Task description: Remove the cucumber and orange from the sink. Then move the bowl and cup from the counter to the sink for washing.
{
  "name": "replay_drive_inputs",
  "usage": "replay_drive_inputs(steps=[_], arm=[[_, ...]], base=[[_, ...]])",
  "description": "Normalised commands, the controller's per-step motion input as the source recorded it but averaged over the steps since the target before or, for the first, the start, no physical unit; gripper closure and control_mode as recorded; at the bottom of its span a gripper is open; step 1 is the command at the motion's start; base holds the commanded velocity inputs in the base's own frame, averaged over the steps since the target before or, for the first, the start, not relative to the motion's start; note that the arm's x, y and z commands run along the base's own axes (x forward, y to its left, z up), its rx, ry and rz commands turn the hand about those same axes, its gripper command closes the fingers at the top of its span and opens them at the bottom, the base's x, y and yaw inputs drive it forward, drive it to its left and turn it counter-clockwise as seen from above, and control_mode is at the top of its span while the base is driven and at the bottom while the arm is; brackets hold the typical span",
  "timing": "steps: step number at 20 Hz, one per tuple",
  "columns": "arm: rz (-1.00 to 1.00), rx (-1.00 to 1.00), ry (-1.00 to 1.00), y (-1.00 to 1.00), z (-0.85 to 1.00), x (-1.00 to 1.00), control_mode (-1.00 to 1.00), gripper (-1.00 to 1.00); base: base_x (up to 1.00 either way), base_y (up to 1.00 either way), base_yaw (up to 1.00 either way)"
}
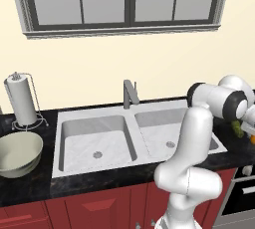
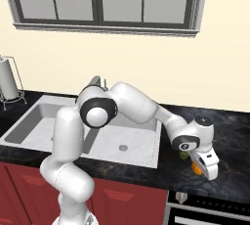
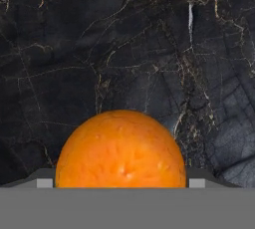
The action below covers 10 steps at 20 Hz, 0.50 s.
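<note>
In the left base view my arm fills the lower right of the frame, and past its elbow at the right edge I catch a sliver of the cucumber (image 1: pixel 237 128) with a bit of the orange (image 1: pixel 252 139) just below it, both on the tabletop (image 1: pixel 30 185) right of the sink (image 1: pixel 94 143); both basins look empty, and the bowl (image 1: pixel 18 153) waits at the far left, so my next reach is a long swing that could clip the faucet (image 1: pixel 130 93). In the right base view my gripper (image 2: pixel 205 168) hangs low at the lower right, the orange tucked against it, the cucumber a green speck just behind. In the hand view the orange sits at bottom centre between my fingertips (image 3: pixel 45 182), jaws spread wide and apparently not squeezing. My worry: it is round, so a careless lift could nudge it rolling off the tabletop edge.
</note>
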Motion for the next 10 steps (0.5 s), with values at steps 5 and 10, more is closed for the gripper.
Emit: replay_drive_inputs(steps=[5, 10], arm=[[0.00, 0.03, 0.00, 0.00, -0.20, 0.00, -1.00, 1.00], [0.00, 0.01, 0.00, 0.00, -0.18, 0.00, -1.00, -1.00]], base=[[0.00, 0.00, 0.00], [0.00, 0.00, 0.00]])
